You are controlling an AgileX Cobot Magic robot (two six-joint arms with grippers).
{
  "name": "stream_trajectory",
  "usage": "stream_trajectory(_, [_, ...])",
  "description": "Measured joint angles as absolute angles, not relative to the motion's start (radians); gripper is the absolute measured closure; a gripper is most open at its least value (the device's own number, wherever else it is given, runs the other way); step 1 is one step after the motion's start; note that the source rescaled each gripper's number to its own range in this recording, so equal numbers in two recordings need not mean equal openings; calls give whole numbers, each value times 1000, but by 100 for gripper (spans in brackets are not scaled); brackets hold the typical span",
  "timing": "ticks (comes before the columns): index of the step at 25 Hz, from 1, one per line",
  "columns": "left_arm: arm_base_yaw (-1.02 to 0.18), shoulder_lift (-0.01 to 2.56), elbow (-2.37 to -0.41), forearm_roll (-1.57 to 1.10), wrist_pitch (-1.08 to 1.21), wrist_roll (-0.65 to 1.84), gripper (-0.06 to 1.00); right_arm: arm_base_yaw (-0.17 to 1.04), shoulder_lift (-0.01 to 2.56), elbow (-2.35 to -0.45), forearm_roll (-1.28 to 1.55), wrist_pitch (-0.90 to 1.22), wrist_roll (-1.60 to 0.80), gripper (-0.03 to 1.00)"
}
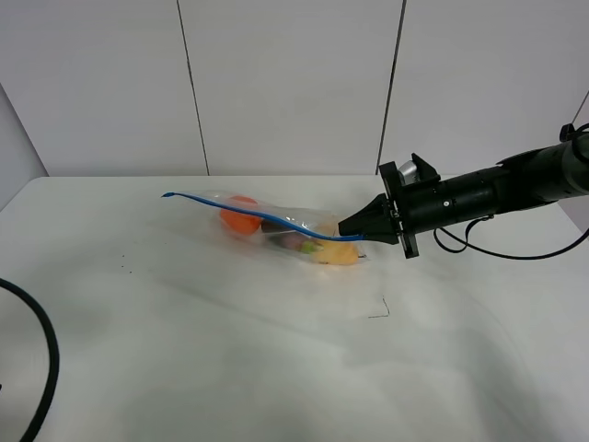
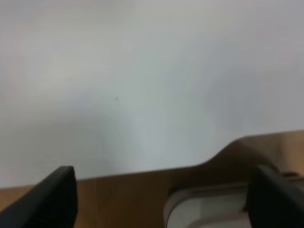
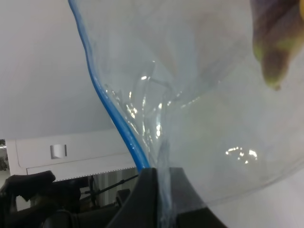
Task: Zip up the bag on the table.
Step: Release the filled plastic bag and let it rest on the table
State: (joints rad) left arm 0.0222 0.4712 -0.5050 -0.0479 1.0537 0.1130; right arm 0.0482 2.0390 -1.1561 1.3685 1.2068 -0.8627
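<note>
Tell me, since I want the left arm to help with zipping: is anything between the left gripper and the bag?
Nothing visible. The left gripper is open at the table edge, out of the high view. The bare tabletop runs to the bag, which the right gripper pinches at the zipper end.

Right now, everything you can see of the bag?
The bag is clear, crinkly plastic with a blue zipper strip running along its upper edge. Orange, yellow and dark toy pieces show through. It lies on the white table left of the right gripper, which is shut on its right end at the strip; the wrist view shows film pinched between the fingers. Nothing else touches it.
</note>
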Motion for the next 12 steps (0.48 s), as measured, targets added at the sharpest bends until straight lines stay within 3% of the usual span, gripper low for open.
stream_trajectory(12, [22, 66, -501, -47, 1056, 113, -6, 48, 2039, -1156, 1367, 1207, -863, 97])
